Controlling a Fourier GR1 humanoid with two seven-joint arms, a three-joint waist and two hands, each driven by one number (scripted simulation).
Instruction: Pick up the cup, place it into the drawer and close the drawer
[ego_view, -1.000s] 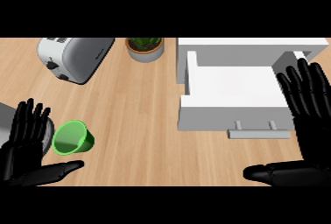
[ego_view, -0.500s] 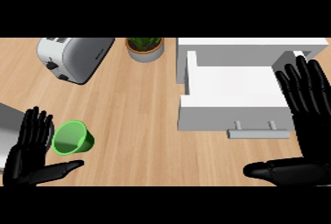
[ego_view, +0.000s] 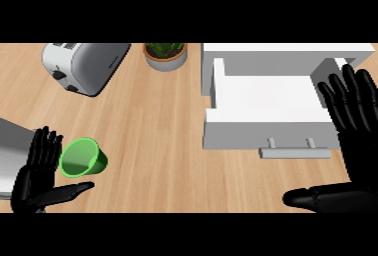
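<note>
A green cup (ego_view: 82, 157) stands on the wooden counter at the lower left, its mouth tilted toward me. My left hand (ego_view: 38, 176) is open just left of the cup, fingers straight and thumb stretched below it, with no hold on it. The white drawer (ego_view: 267, 114) is pulled open at the right, its inside bare and its grey handle (ego_view: 294, 152) facing me. My right hand (ego_view: 353, 131) is open at the right edge, fingers up alongside the drawer's right side, thumb pointing left below the handle.
A silver toaster (ego_view: 83, 65) lies at the upper left. A potted plant (ego_view: 165, 54) stands at the top middle, just left of the drawer. A grey object (ego_view: 10, 145) shows at the left edge behind my left hand.
My left hand has slid down and slightly right, closer to the cup's lower side. The cup, drawer and right hand are almost unchanged.
</note>
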